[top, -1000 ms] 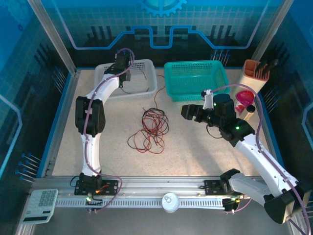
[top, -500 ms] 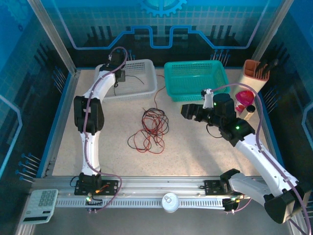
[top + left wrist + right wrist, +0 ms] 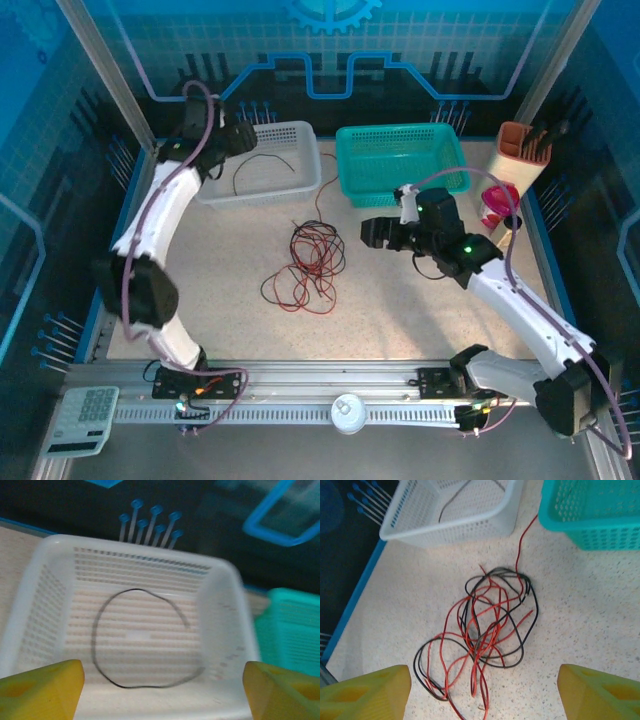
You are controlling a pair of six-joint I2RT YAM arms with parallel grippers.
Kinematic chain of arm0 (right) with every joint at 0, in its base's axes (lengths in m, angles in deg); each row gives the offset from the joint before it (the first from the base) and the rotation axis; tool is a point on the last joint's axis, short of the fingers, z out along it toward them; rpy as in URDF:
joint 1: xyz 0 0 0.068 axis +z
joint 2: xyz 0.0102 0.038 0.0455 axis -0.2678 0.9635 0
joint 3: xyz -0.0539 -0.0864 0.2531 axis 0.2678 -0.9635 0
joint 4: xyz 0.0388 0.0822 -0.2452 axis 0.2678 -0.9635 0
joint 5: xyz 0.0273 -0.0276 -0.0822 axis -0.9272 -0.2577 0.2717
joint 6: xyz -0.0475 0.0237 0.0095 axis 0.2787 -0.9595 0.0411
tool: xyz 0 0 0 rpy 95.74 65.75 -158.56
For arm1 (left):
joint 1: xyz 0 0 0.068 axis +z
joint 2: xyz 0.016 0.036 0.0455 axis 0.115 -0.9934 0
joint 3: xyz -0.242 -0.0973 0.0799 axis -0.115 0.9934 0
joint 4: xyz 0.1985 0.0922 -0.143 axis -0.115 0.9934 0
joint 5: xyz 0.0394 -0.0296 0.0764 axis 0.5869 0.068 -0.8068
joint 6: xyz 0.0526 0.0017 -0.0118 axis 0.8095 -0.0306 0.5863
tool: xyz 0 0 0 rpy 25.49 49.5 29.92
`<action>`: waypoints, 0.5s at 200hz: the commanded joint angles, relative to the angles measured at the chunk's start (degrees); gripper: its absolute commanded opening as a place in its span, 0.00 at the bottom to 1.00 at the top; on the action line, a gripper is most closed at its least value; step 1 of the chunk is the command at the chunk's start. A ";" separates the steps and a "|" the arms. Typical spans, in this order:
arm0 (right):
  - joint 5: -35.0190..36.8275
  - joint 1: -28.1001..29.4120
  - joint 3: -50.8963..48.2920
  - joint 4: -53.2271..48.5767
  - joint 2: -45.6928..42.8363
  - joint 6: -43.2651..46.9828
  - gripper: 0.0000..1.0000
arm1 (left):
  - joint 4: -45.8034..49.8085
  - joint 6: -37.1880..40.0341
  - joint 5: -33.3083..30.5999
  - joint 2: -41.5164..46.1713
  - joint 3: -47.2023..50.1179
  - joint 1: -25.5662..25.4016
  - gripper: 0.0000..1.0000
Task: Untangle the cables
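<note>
- Your left gripper (image 3: 161, 687) is hanging wide open; one black cable (image 3: 96, 635) is lying in the white basket (image 3: 220, 615) in front of it.
- Your right gripper (image 3: 484, 692) is hanging wide open above the tangled cables (image 3: 487, 630).

A pale, speckled bench (image 3: 400, 310) is spreading across the middle of the top view, taking even light from above and glaring slightly toward 6 o'clock. A blue trim (image 3: 110, 262) is edging it at 9 o'clock, and an aluminium rail (image 3: 330, 385) is running along its near side at 6 o'clock. A left post (image 3: 103, 70) is rising at 11 o'clock and a right post (image 3: 560, 60) at 1 o'clock, both slanting outward. Between them a translucent blue back wall (image 3: 330, 50) is standing at 12 o'clock, carrying a lighter blue outline and part of a gear emblem (image 3: 330, 10) at its top edge. A left side panel (image 3: 40, 220) and a right side panel (image 3: 610, 180) are closing in the scene at 9 and 3 o'clock, darkening toward the corners.
</note>
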 commanded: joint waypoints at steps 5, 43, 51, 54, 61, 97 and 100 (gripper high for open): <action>1.11 3.87 -1.82 0.92 4.57 1.46 0.76 | -7.27 -11.01 15.30 9.72 13.30 0.11 0.89; 0.07 8.11 -3.74 6.70 14.32 -0.52 0.69 | -13.88 -18.26 21.42 22.66 31.33 -2.08 0.99; -0.03 9.06 -3.70 7.74 16.44 -0.94 0.67 | -14.17 -18.80 21.10 24.43 33.87 -2.91 0.99; -0.04 9.45 -3.66 8.18 17.19 -1.06 0.66 | -14.18 -18.85 20.92 25.03 34.71 -3.18 0.99; -0.16 10.23 -3.58 9.07 18.85 -1.38 0.65 | -14.21 -19.08 20.53 26.17 36.61 -3.93 0.99; 0.57 13.13 -1.96 11.34 24.84 -2.66 0.60 | -15.44 -20.87 19.72 30.16 43.88 -5.16 0.99; 0.63 13.26 -1.78 11.42 25.14 -2.72 0.60 | -15.54 -20.96 19.71 30.36 44.28 -5.16 0.99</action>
